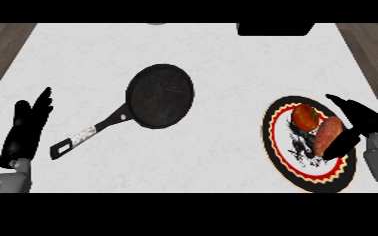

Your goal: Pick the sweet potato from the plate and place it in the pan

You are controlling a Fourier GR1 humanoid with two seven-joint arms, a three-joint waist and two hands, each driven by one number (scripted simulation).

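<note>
The counter (221, 150) is a pale, faintly mottled stone-like slab, with strips of wood-grain floor showing past its left and right edges. Near the middle lies the pan (160, 96), a flat, matte black oval with a speckled cooking face and a thin raised rim; its straight handle runs down to the left, black with a short worn, silvery patch partway along. Nothing lies in the pan.

At the right sits the plate (277, 152), round though it looks taller than wide, with a dark outer band, a red and yellow zigzag ring and a white centre with a black scribbled pattern. On it rests the sweet potato (327, 134), a smooth, pinkish-orange, tapered lump lying lengthwise, and just beside its upper end a rounder red-orange thing (305, 114), possibly a tomato.

The right hand (354, 122) comes over the plate's right side, its black fingers stretched out open by the sweet potato, not yet curled around it; it looks like a grasp about to close on it, with the potato not lifted off the plate.

The left hand (26, 125) rests open at the left edge, fingers up, apart from the handle's end.

A wide bare stretch of counter separates plate and pan. A dark box (275, 28) sits at the far edge.
</note>
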